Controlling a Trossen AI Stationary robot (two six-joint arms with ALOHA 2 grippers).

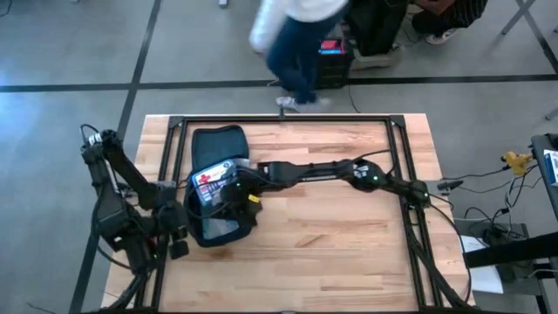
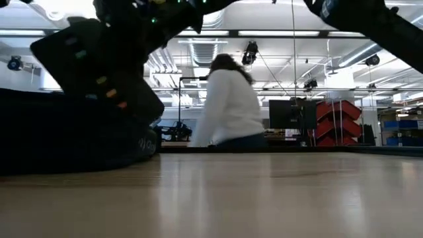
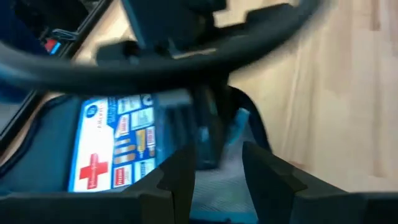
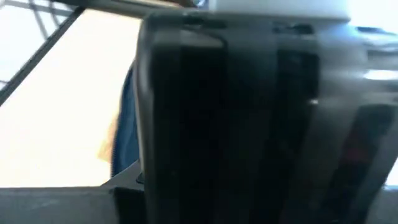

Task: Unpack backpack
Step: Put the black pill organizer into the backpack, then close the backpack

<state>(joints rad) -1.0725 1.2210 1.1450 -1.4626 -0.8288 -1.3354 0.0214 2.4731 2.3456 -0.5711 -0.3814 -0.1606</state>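
The table (image 1: 331, 235) is a light wooden plank top inside a black metal frame (image 1: 288, 119). The backpack (image 1: 218, 144) lies directly on it at the left side, opened flat. The wood to its right carries nothing else.

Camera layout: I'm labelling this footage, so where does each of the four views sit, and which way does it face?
High: overhead, facing straight down on table, backpack and both arms.
Low: at tabletop height, facing across to a person; an arm enters from above.
Left wrist: on the left arm, facing its fingers and a red-cross pack.
Right wrist: on the right arm, blocked by something dark.
Shared: high and left wrist both show the pack.
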